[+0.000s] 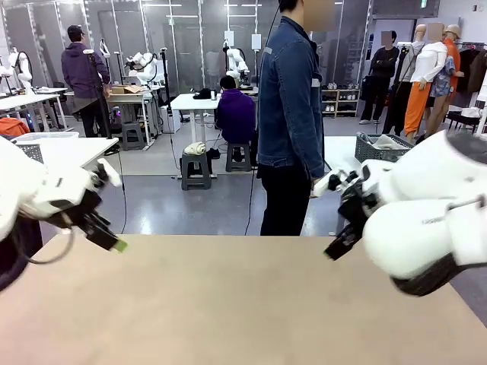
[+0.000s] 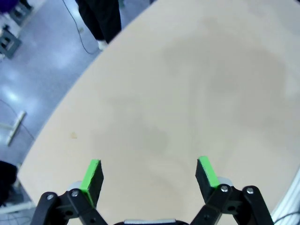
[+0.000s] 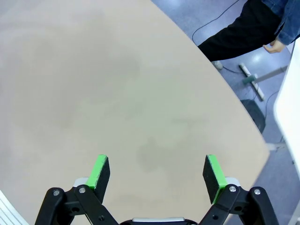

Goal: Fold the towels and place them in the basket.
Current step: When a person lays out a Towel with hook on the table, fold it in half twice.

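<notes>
Front view: pincers wide, awaiting towels

My left gripper (image 2: 150, 173) and right gripper (image 3: 157, 171) hang spread above the table (image 1: 228, 304). A basket (image 1: 380, 150), pale cloth inside, sits beyond the table's far right. Folding unstarted, I reckon; next needs towels brought to the table.

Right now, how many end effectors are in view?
2. The left end effector hangs open above the left side of the table; the right end effector hangs open above its right side. Both are empty.
</notes>
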`<action>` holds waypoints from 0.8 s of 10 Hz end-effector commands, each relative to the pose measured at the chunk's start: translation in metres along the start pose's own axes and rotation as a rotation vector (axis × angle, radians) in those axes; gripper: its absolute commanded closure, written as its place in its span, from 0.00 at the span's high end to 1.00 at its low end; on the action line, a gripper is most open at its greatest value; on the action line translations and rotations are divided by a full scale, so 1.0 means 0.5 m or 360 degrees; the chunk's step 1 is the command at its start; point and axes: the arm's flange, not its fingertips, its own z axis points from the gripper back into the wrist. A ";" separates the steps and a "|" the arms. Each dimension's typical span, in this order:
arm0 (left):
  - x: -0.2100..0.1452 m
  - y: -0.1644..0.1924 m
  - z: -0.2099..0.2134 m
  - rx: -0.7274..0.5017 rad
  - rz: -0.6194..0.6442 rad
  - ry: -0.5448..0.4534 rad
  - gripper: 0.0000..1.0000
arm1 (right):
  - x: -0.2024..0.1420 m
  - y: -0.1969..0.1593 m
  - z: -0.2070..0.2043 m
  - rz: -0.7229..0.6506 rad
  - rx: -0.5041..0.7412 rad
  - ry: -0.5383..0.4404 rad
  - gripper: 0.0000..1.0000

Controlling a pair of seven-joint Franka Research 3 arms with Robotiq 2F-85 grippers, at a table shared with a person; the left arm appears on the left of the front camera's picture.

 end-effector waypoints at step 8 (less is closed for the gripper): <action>-0.083 0.211 0.189 -0.0418 -0.0649 -0.0089 1.00 | -0.081 -0.153 0.241 0.0908 0.0272 0.0092 1.00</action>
